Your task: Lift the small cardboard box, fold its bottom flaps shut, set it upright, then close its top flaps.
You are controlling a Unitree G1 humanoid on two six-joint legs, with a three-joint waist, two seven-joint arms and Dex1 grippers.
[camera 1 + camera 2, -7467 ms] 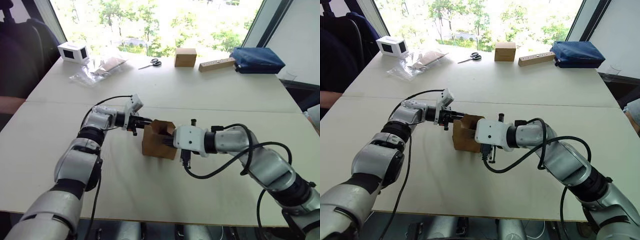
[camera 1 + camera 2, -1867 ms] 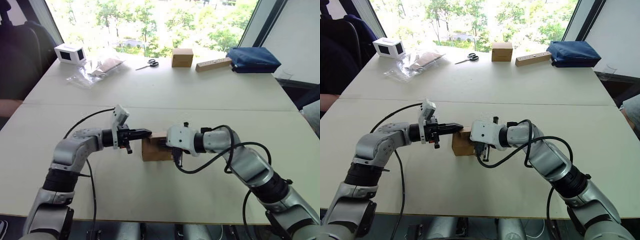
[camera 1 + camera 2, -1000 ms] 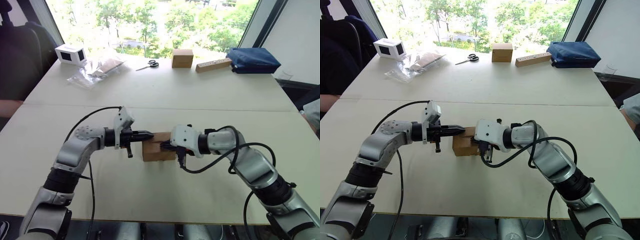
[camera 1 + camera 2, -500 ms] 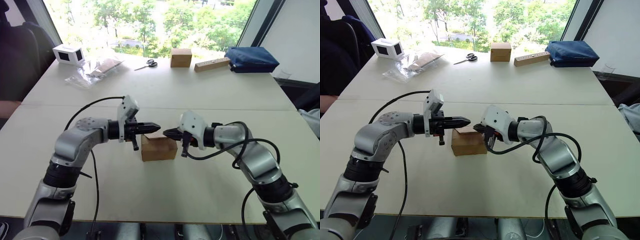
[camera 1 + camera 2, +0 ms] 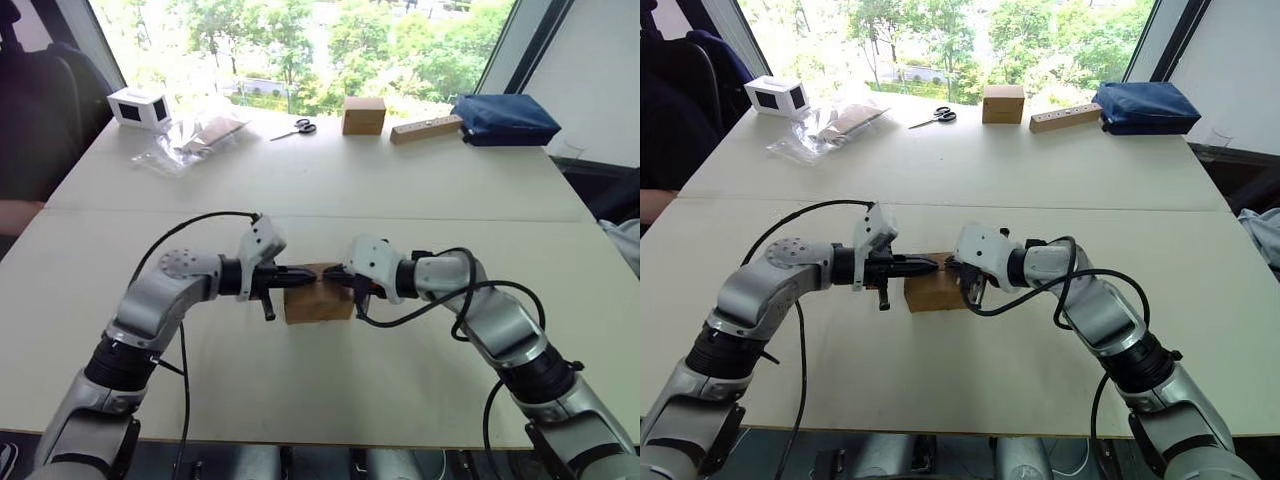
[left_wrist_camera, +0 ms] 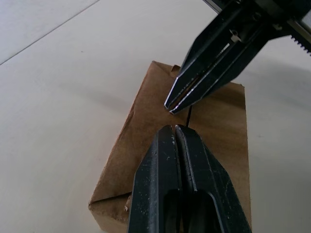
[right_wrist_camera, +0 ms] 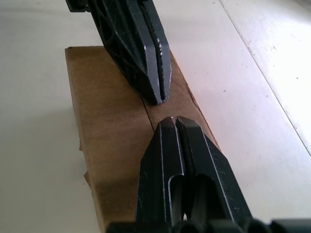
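Centre of frame, on white table (image 5: 330,180): left gripper (image 5: 309,278) fingers pressed together, tip over small cardboard box (image 5: 318,301). Top flaps (image 6: 214,114) lie flat, seam between tips. Right gripper (image 5: 329,271) likewise pinched closed, tip nearly meeting left's.

Strong daylight is thrown in through the window (image 5: 300,40) — the trees outside are washed out, soft shadows are cast on the table (image 5: 330,180), and close-ups stay sharp.
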